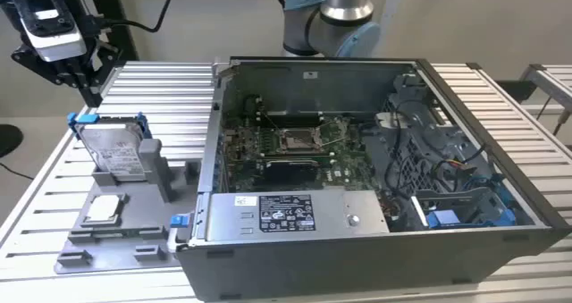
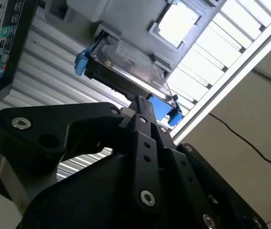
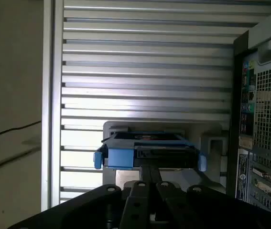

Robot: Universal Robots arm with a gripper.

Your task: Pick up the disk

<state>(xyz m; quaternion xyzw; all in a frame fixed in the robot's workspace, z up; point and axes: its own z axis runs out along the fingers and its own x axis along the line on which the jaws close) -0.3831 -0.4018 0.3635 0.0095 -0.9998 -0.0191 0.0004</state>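
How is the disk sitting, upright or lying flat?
Upright. The disk stands on edge in a slot of the grey holder beside the case, with its blue bracket at the top.

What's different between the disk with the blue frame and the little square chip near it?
The disk stands on edge in a slot; the chip lies flat. The disk is bigger and oblong; the chip is small and square. The disk has a blue frame; the chip has none. Both are silvery and sit in the same grey holder.
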